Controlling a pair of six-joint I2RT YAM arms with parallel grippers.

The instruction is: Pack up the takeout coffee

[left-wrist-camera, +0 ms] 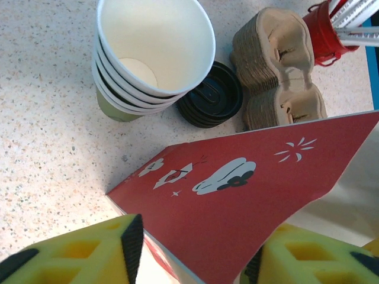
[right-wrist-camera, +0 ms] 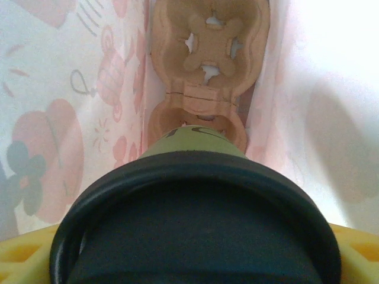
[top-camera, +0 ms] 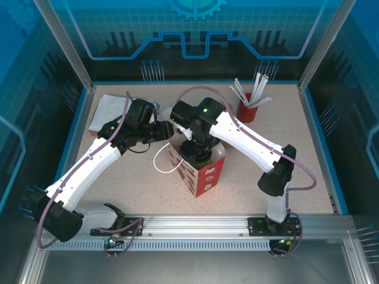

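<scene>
Red with white drawings, the paper bag point(top-camera: 207, 176) stands open-mouthed near the middle of the speckled counter point(top-camera: 308, 142) in the top view, and its white loop handle point(top-camera: 161, 161) droops out toward 9 o'clock. The right tool point(top-camera: 198, 151) hangs directly over the mouth, pointing down into the bag. The left tool point(top-camera: 168, 131) reaches in from 10 o'clock to the bag's rim. A red cup of white straws point(top-camera: 249, 110) stands toward 1 o'clock, well apart from the bag. In the left wrist view that tool's yellow fingers point(left-wrist-camera: 77, 254) sit at 7 and 5 o'clock with a clear gap between them. The bag's red wall passes through the gap, so the tool stands open, not pinched on it. Beyond the bag a stack of white-rimmed cups point(left-wrist-camera: 155, 53) stands at 11 o'clock, with a pile of black lids point(left-wrist-camera: 211, 97) just beside it at 12 and a stack of brown pulp carriers point(left-wrist-camera: 277, 71) at 1. In the right wrist view the takeout coffee point(right-wrist-camera: 195, 225) sits at 6 o'clock — black lid nearest, dark green wall beyond it — clasped between the right tool's yellow fingers point(right-wrist-camera: 23, 263). It hangs inside the bag between pale printed walls, over the nearer pocket of a pulp carrier point(right-wrist-camera: 204, 65) on the bag's floor — I cannot tell whether its base touches.
</scene>
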